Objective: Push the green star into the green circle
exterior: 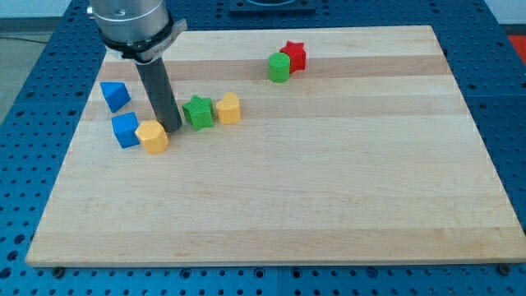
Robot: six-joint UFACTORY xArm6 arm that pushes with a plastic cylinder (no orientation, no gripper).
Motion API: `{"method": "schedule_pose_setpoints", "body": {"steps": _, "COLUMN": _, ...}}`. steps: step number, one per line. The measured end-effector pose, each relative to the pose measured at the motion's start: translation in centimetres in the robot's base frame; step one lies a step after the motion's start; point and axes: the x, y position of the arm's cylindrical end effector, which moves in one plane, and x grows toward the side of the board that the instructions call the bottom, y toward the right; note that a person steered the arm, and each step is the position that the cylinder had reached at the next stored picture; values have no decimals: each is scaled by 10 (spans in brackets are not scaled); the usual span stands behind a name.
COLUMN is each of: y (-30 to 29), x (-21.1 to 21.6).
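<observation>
The green star (197, 112) lies on the wooden board (329, 181) left of centre, near the view's top. The green circle (279, 67), a short cylinder, stands farther right and up, touching a red star (295, 55). My tip (172, 128) is on the board just left of the green star, between it and a yellow block (153, 136). The dark rod rises up and to the left from the tip. A second yellow block (228, 108) sits right beside the star on its right.
A blue cube (125, 129) touches the left yellow block. A blue wedge-like block (115, 95) lies above it near the board's left edge. The rod hides the spot where a red cylinder stood earlier. A blue perforated table (501, 99) surrounds the board.
</observation>
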Motion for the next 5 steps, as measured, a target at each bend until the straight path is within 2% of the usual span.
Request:
{"method": "schedule_pose_setpoints", "body": {"steps": 1, "y": 17, "x": -3}}
{"method": "schedule_pose_setpoints", "body": {"steps": 5, "y": 111, "x": -88}}
